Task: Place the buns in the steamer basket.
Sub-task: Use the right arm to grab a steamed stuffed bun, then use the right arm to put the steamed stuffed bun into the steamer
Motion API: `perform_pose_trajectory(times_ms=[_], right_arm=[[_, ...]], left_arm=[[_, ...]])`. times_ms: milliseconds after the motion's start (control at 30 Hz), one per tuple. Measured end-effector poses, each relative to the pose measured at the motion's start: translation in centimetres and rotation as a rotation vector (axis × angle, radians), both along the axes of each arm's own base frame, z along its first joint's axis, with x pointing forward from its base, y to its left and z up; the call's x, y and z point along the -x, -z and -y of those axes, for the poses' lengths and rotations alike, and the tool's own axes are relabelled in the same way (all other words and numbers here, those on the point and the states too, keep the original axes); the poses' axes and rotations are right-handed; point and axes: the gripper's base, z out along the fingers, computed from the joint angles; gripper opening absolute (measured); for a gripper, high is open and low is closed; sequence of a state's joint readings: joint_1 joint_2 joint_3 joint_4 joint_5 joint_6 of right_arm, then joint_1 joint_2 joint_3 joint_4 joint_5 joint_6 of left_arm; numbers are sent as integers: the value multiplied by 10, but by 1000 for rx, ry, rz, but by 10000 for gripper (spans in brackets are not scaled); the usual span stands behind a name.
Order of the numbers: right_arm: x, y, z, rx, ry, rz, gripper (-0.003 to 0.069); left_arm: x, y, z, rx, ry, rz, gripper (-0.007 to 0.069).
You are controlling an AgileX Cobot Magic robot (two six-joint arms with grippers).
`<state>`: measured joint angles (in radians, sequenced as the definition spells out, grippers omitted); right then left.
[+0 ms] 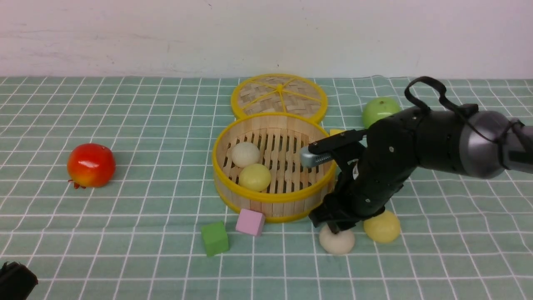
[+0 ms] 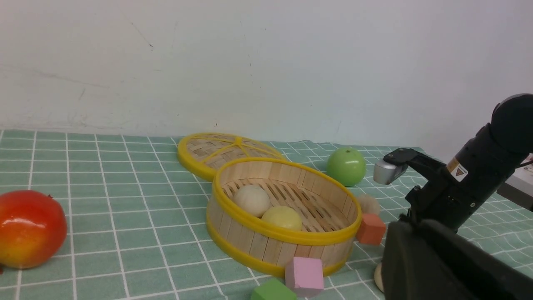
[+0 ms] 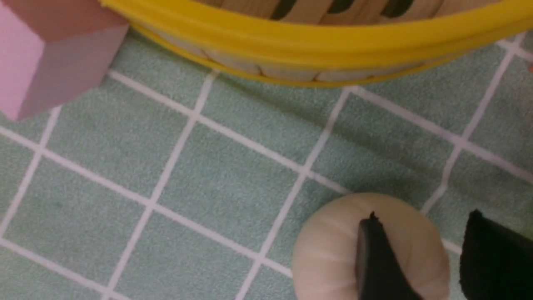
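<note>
A: Where is the steamer basket [image 1: 272,196]?
B: Just beyond the right gripper [image 1: 335,228], with two buns [image 1: 245,154] inside.
A: And its jaws?
B: Parted over an off-white bun [image 1: 338,242] on the cloth [image 1: 125,233]; a yellow bun [image 1: 384,228] lies just beside it. The left gripper [image 1: 12,281] is nearly closed.

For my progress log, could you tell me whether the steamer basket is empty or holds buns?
Not empty: the steamer basket holds two buns, an off-white bun and a pale yellow bun, on its slatted floor.
</note>
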<state>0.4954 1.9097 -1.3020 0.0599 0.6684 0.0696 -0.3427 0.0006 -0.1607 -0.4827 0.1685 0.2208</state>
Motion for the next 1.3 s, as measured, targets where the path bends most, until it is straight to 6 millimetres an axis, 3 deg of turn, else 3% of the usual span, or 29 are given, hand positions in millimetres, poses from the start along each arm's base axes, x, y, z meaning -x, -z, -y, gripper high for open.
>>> perform_pose_trajectory(times_ms=[200, 367, 500, 667, 800, 867, 1000, 1167, 1300], right_arm=[[2, 1, -1, -7, 1, -24, 202], [5, 1, -2, -11, -36, -47, 12], [9, -6, -2, -9, -60, -51, 3], [14, -47, -7, -54, -89, 26, 3], [0, -99, -17, -170, -90, 255, 3], [-7, -103, -20, -195, -83, 310, 3], [-24, -89, -29, -215, -71, 357, 7], [-43, -39, -39, -194, -48, 315, 27], [-46, -22, -41, -178, -47, 285, 80]], left_arm=[[0, 0, 0, 0, 0, 0, 22], [0, 0, 0, 0, 0, 0, 29], [0, 0, 0, 0, 0, 0, 36], [0, 0, 0, 0, 0, 0, 39], [0, 0, 0, 0, 0, 0, 42], [0, 0, 0, 0, 0, 0, 45], [0, 0, 0, 0, 0, 0, 52], [0, 0, 0, 0, 0, 0, 57], [0, 0, 0, 0, 0, 0, 60]])
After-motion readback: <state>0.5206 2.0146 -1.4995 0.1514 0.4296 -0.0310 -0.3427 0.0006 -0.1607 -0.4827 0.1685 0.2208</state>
